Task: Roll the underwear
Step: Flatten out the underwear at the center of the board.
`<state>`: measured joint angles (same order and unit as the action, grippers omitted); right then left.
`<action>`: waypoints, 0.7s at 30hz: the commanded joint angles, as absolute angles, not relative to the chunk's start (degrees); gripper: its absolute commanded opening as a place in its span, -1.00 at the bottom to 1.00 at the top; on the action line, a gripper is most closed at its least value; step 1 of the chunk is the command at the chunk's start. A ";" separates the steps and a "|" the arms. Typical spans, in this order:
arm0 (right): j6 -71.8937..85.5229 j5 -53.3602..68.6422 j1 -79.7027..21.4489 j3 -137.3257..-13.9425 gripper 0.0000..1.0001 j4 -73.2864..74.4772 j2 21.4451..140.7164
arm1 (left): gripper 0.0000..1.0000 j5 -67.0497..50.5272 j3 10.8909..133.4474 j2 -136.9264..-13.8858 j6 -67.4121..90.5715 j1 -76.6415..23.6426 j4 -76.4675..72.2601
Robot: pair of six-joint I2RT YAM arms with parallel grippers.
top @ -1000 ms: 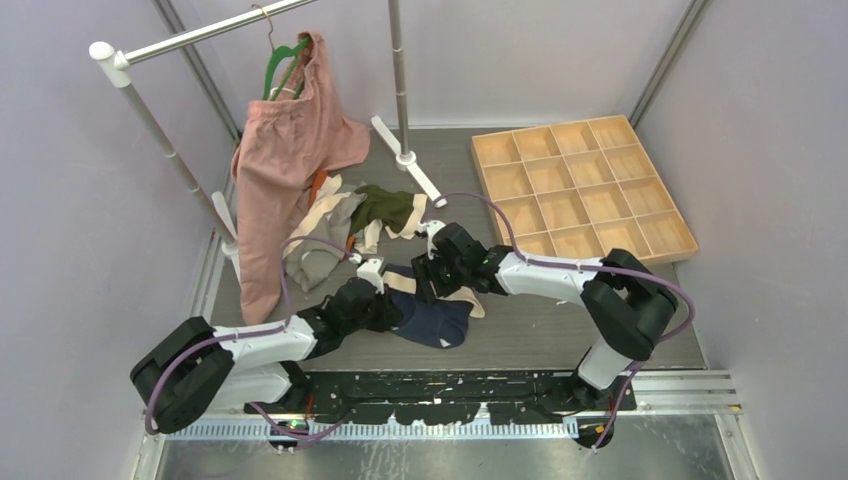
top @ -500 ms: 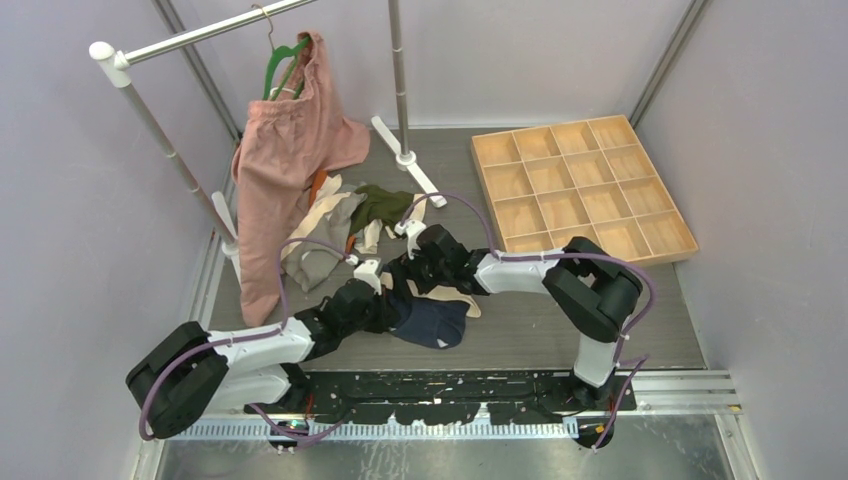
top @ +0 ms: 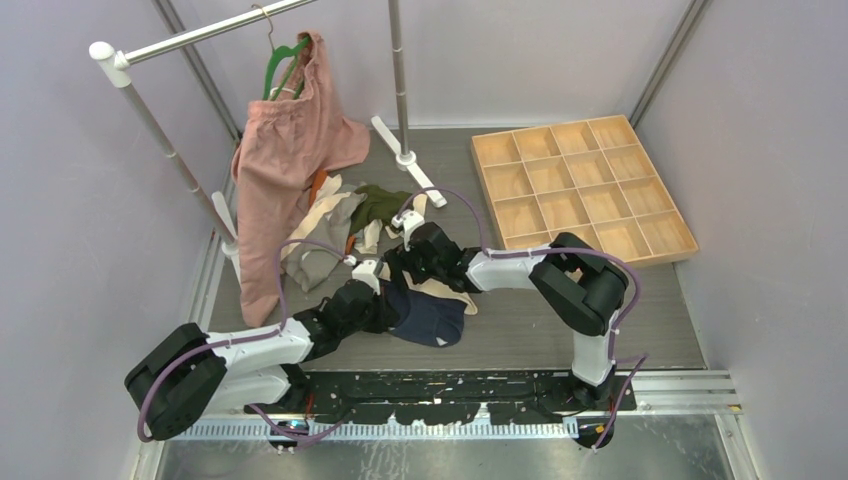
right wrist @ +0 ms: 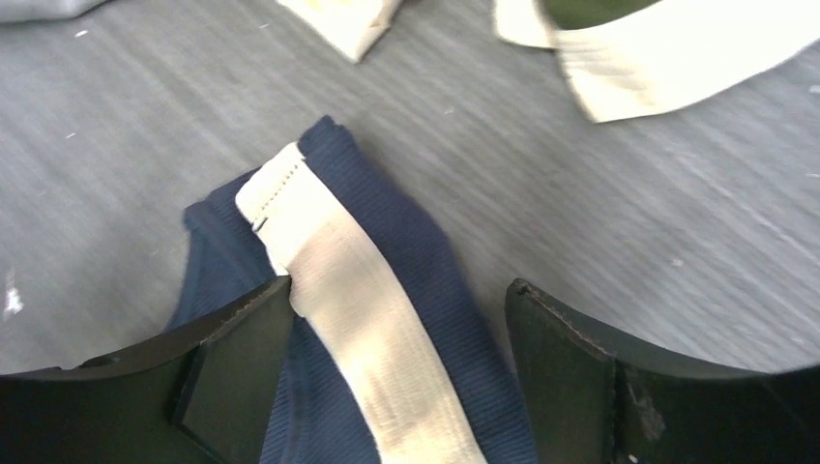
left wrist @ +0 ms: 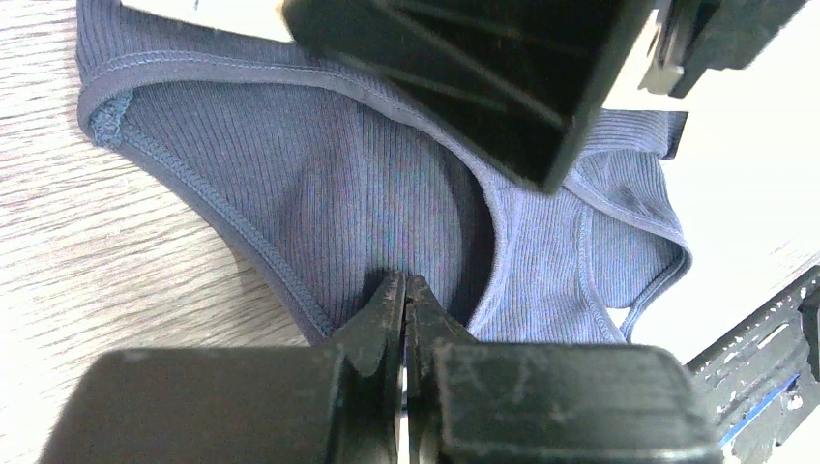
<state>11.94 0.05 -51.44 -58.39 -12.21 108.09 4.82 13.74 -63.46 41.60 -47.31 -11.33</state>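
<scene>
One pair of navy ribbed underwear, cream waistband diagonal across it.

The grey wood-grain table before me bears navy underwear near my bases, with a heap of olive, grey and cream pieces behind it to the left. A wooden compartment tray sits at the back right, and the rack's white foot rests between the two.

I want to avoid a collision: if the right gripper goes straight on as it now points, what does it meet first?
Probably the navy underwear, at its cream waistband, right ahead of the open right gripper; depth is unclear.
</scene>
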 commanded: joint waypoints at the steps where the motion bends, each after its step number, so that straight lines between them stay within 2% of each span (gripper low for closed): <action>1: 11.52 -11.37 -50.93 -58.52 0.67 -14.49 106.50 | -0.99 6.59 12.48 -63.38 41.29 -47.64 -7.25; 7: 14.28 -13.72 -44.46 -57.73 0.62 -12.35 102.16 | -0.98 6.52 12.45 -63.28 41.31 -47.64 -7.16; 14: 17.81 -18.46 -36.27 -65.79 0.61 -0.51 104.60 | -0.99 6.50 12.89 -63.21 41.17 -47.64 -6.57; 19: 19.60 -16.83 -32.73 -62.94 0.64 -0.44 99.74 | -0.99 6.85 13.27 -62.43 41.07 -47.64 -5.65; 21: 18.85 -12.21 -32.55 -60.99 0.64 -0.77 95.82 | -0.99 7.03 13.43 -62.36 41.01 -47.64 -5.46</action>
<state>17.87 -15.79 -32.69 -63.18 -1.56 104.01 5.04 13.74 -62.61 41.60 -47.31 -10.20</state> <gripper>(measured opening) 0.816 0.013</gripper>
